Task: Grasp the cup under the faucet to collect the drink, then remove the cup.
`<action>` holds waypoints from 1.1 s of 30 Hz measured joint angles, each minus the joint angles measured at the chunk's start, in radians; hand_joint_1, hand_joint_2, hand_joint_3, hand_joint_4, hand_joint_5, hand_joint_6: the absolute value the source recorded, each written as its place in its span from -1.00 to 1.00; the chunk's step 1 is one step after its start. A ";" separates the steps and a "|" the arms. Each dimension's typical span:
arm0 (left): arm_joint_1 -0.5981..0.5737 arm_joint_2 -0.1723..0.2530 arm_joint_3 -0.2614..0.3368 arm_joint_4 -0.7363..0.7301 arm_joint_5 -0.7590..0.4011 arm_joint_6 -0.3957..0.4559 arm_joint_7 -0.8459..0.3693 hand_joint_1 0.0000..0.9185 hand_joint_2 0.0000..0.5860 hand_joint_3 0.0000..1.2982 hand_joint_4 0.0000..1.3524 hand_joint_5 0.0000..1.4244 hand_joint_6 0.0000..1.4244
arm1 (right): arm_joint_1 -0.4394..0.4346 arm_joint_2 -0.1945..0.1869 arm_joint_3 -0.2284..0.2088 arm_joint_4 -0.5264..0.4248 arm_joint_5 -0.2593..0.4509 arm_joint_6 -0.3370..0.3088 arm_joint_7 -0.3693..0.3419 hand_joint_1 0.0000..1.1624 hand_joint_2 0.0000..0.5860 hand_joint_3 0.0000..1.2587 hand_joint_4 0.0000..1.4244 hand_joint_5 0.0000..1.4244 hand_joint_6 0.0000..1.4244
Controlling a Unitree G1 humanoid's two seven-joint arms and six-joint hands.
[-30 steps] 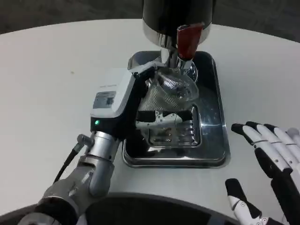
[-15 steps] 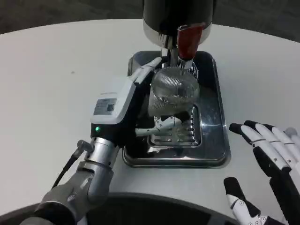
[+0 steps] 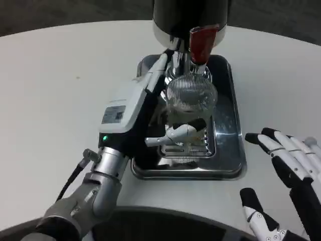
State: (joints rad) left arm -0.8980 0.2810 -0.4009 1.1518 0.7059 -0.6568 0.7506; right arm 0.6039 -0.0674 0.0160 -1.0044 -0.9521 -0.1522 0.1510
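Observation:
A clear ribbed plastic cup [image 3: 190,98] stands upright by my left hand [image 3: 150,108], whose fingers are opening around its sides from the left and below. The cup stands on the grated steel drip tray [image 3: 225,150], its rim just under the faucet spout [image 3: 181,57] of the black and silver dispenser [image 3: 190,20]. A red tap lever [image 3: 201,42] hangs beside the spout. My right hand [image 3: 291,186] hovers above the table to the right of the tray, fingers spread and holding nothing.
The white round table [image 3: 60,75] extends to the left and behind the dispenser. The tray's raised rim borders the cup on all sides. A dark curved edge [image 3: 165,221] of the robot's body runs along the bottom.
My left hand has turned the cup from tilted to upright and set it down on the drip tray under the spout. The right hand has barely moved.

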 measured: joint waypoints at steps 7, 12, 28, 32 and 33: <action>0.069 0.035 0.040 -0.076 -0.085 -0.084 -0.086 -1.00 -0.97 -1.00 -1.00 -0.75 -0.92 | 0.010 0.002 0.001 0.000 0.001 -0.002 0.000 -0.33 0.67 -0.72 -0.86 -0.84 -0.89; 0.155 0.073 0.097 -0.196 -0.153 -0.138 -0.151 -1.00 -0.97 -1.00 -1.00 -0.77 -0.94 | 0.017 0.001 0.003 0.002 0.001 -0.008 0.000 -0.33 0.67 -0.72 -0.86 -0.84 -0.89; 0.392 0.187 0.284 -0.688 -0.515 -0.135 -0.568 -1.00 -0.57 -1.00 -1.00 -0.92 -0.98 | 0.018 0.002 0.031 0.026 -0.006 -0.015 -0.005 -0.34 0.67 -0.72 -0.86 -0.83 -0.88; 0.420 0.250 0.313 -0.862 -0.718 -0.058 -0.800 -1.00 -0.45 -1.00 -1.00 -0.95 -0.99 | 0.018 0.006 0.042 0.030 -0.031 -0.015 -0.005 -0.34 0.67 -0.73 -0.88 -0.85 -0.88; 0.423 0.261 0.324 -0.903 -0.779 -0.032 -0.855 -1.00 -0.41 -1.00 -1.00 -0.95 -0.99 | 0.015 0.007 0.046 0.031 -0.040 -0.015 -0.005 -0.34 0.67 -0.75 -0.88 -0.86 -0.90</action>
State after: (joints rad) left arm -0.4752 0.5419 -0.0773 0.2489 -0.0734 -0.6887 -0.1040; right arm 0.6191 -0.0609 0.0617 -0.9733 -0.9925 -0.1676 0.1455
